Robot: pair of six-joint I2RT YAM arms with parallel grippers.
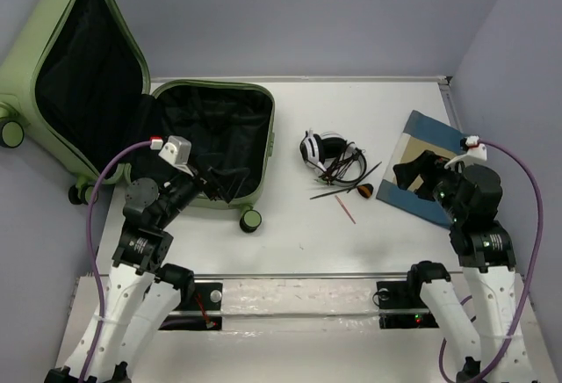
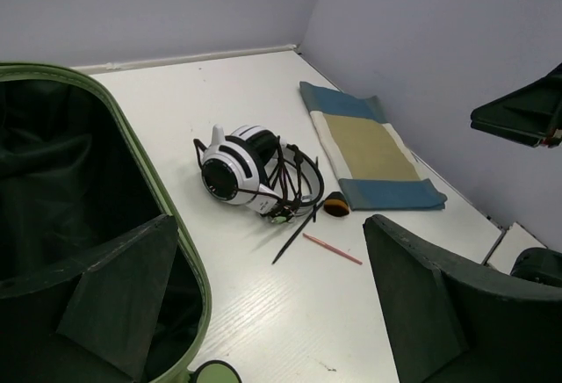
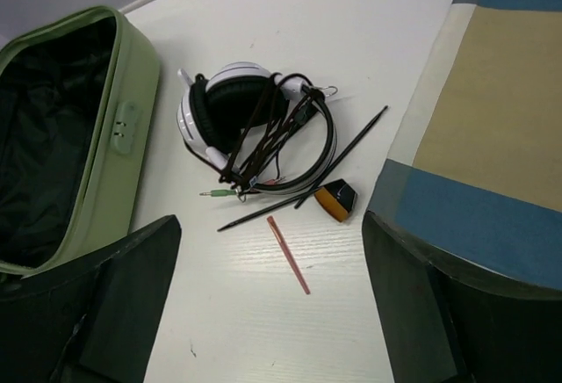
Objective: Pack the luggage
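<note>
The luggage (image 1: 266,137) is a light-green suitcase lying open at the left of the table, its lid (image 1: 53,40) leaning against the wall and its black lining bare. It also shows in the left wrist view (image 2: 171,225) and the right wrist view (image 3: 118,159). My left gripper (image 1: 217,187) is open and empty over the suitcase's near right rim (image 2: 263,313). My right gripper (image 1: 413,177) is open and empty over the left edge of a folded blue-and-tan cloth (image 1: 432,148).
White-and-black headphones (image 1: 327,155) with tangled cable lie mid-table (image 2: 239,172) (image 3: 224,111). Beside them are thin black sticks (image 1: 347,183), a pink pen (image 1: 344,208) (image 3: 288,255) and a small orange-and-black brush (image 1: 364,191) (image 3: 335,199). The cloth (image 2: 369,150) lies by the right wall.
</note>
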